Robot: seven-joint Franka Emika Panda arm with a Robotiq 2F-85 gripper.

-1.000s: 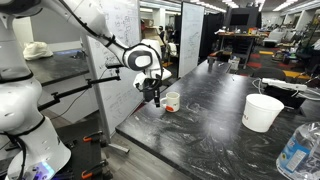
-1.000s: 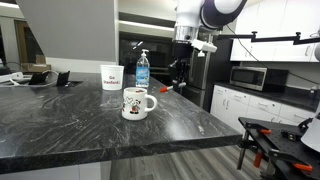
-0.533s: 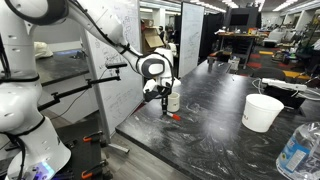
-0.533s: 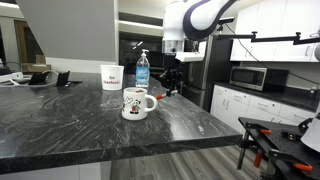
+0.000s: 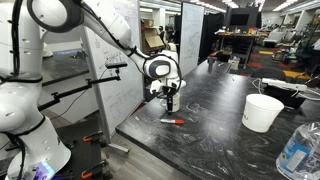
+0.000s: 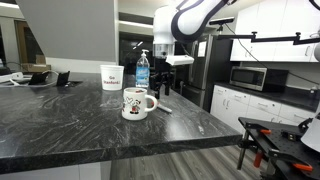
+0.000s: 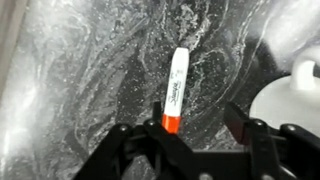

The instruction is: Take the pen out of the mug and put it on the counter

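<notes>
Gripper (image 7: 183, 140) spread wide, empty, above pen (image 7: 176, 85)

The arm (image 5: 55, 12) is glossy white, made of thick rounded segments with dark seams at the joints. Its round white wrist carries a black gripper (image 5: 171, 99), whose angular black linkages show at 6 o'clock in the wrist view.

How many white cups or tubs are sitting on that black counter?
2. In an exterior view, a small handled mug stands on the counter nearer the camera; a larger handleless tub stands behind it, beside a clear bottle. No others show.
</notes>
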